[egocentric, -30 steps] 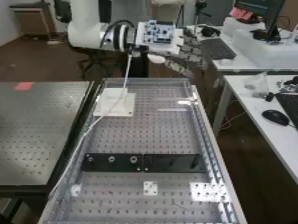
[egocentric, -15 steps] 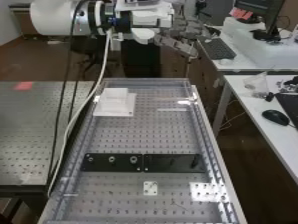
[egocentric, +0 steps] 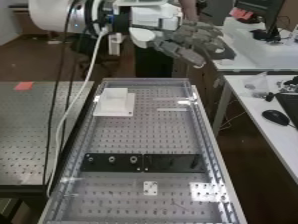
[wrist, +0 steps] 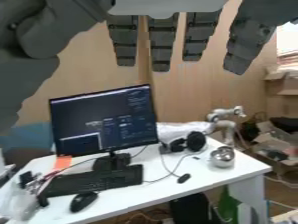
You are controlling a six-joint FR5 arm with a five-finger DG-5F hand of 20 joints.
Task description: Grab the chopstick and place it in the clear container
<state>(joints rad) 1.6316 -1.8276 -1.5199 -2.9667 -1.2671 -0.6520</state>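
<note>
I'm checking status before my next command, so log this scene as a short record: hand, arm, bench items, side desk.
Hand: beyond the bench's far end, fingers extended, nothing held
Arm: white, in from the upper left
White block: on a white plate, far left part of the bench
Black bar: across the bench, nearer than the block
Small white plate: nearer still
Side desk: monitor, keyboard, mouse, headphones

Matt robot hand (egocentric: 193,36), metal bench (egocentric: 149,136)
</note>
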